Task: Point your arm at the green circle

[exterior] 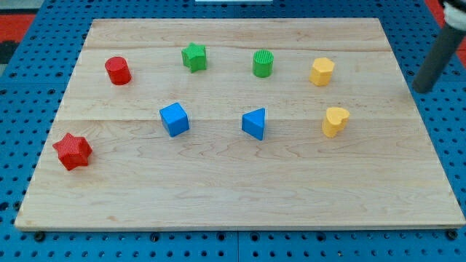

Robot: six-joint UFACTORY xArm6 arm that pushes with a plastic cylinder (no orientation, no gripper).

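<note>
Pincer: none fitted; my tip (421, 89) sits at the frame's right edge, green circle (263, 63) well left, slightly higher.

I take the pale wooden worktop (233, 196) as my landmark. Near its top edge sits a green star block (194, 57), with a red cylinder block (117, 70) closer to its left edge and a yellow hexagonal block (322, 71) toward its right. Across its middle lie a blue cube block (174, 118), a blue triangular block (254, 123) and a yellow heart block (335, 121). A red star block (72, 151) sits at its left edge.
</note>
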